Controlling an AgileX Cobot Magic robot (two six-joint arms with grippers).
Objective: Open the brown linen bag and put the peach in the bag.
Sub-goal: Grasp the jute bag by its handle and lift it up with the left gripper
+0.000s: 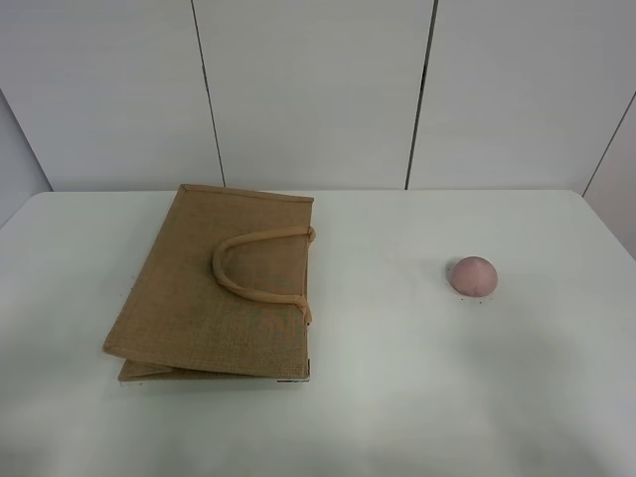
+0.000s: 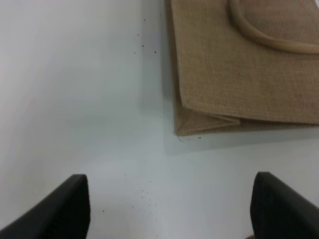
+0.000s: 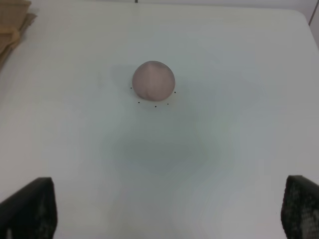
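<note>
The brown linen bag (image 1: 219, 283) lies flat and folded on the white table, left of the middle, its beige loop handles (image 1: 260, 268) on top. Its near corner shows in the left wrist view (image 2: 239, 74). The peach (image 1: 474, 274) sits alone on the table at the right; it also shows in the right wrist view (image 3: 153, 80). No gripper shows in the exterior high view. My left gripper (image 2: 169, 209) is open and empty, a little short of the bag's corner. My right gripper (image 3: 169, 209) is open and empty, some way short of the peach.
The white table (image 1: 378, 397) ends at a pale panelled wall (image 1: 318, 89) behind. The table's far right corner shows in the right wrist view (image 3: 299, 15). A bit of the bag (image 3: 12, 22) shows in the right wrist view's corner.
</note>
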